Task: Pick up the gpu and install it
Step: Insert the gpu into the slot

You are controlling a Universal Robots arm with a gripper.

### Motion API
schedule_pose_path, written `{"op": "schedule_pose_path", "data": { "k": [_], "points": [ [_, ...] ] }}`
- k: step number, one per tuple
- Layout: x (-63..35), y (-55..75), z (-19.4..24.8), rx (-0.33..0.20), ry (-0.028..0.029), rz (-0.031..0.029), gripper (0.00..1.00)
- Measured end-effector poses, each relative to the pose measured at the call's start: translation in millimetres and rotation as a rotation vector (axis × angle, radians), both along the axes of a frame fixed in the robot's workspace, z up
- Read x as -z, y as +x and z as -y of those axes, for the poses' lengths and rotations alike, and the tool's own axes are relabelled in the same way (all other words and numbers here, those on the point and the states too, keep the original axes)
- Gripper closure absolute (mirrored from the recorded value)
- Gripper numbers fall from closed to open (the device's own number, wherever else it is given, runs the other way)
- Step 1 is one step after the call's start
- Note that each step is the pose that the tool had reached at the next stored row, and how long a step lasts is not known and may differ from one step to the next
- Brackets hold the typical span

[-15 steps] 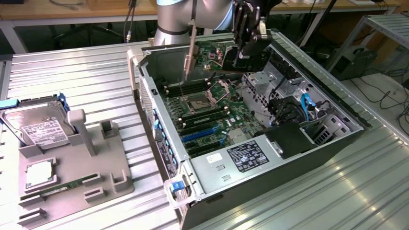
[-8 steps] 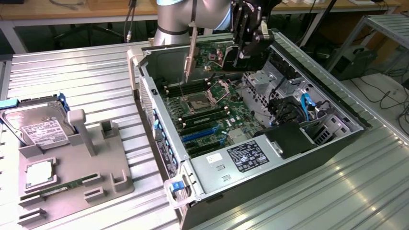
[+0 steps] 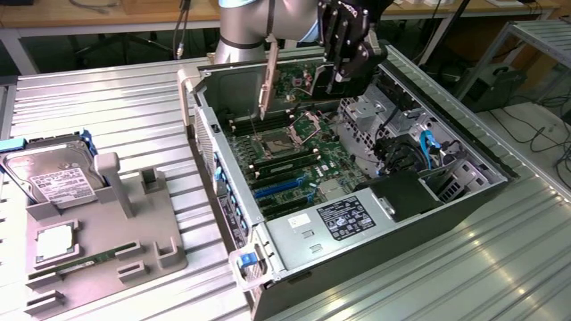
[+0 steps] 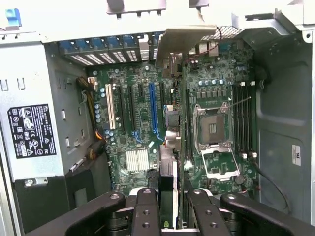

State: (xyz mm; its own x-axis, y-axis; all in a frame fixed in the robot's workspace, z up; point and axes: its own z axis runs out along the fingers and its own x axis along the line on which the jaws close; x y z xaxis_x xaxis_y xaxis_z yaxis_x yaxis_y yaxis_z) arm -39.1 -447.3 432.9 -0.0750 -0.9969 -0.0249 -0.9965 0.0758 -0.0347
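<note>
At the exterior view's left, the hard drive (image 3: 55,175) is sitting in its grey holder (image 3: 147,257), well apart from the gripper (image 3: 344,63) – not in play. Next over, the gripper is hanging above the open case (image 3: 207,144), jaws partly closed and clamping the graphics card (image 3: 296,79) edge-down; card is hovering over the board, not seated yet. In the wrist view the card is lining up between the blue slot (image 4: 153,110) and the processor socket (image 4: 212,130), so I'm judging it's wanting a sideways nudge toward the slot, kept square, tan bracket (image 4: 184,39) facing the rear openings. Room is looking tight at the bracket end by the case wall; power supply (image 3: 344,221) is sitting well clear of the gripper.
</note>
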Motion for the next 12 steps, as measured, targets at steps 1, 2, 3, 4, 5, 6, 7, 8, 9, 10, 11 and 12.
{"op": "schedule_pose_path", "data": {
  "k": [1, 2, 3, 4, 5, 6, 7, 8, 9, 10, 11, 12],
  "points": [
    [0.0, 0.0, 0.0, -0.008, 0.0000, 0.0000, 0.73],
    [0.0, 0.0, 0.1, -0.016, 0.0000, 0.0000, 0.73],
    [0.0, 0.0, 0.1, -0.025, 0.0001, 0.0000, 0.73],
    [0.0, 0.0, 0.2, -0.033, 0.0001, 0.0001, 0.73],
    [0.0, 0.0, 0.3, -0.039, 0.0001, 0.0001, 0.73],
    [0.0, 0.0, 0.3, -0.047, 0.0001, 0.0000, 0.73],
    [0.1, 0.0, 0.3, -0.071, 0.0001, 0.0001, 0.73],
    [10.8, -0.4, 0.4, -0.088, 0.0000, 0.0015, 0.73],
    [28.1, -0.9, 0.4, -0.088, -0.0009, 0.0222, 0.73],
    [40.2, -1.0, 0.4, -0.088, -0.0009, 0.0226, 0.73],
    [49.4, -1.0, 0.4, -0.088, -0.0009, 0.0225, 0.73],
    [60.0, -1.0, 0.5, -0.088, -0.0009, 0.0226, 0.73]
  ]
}}
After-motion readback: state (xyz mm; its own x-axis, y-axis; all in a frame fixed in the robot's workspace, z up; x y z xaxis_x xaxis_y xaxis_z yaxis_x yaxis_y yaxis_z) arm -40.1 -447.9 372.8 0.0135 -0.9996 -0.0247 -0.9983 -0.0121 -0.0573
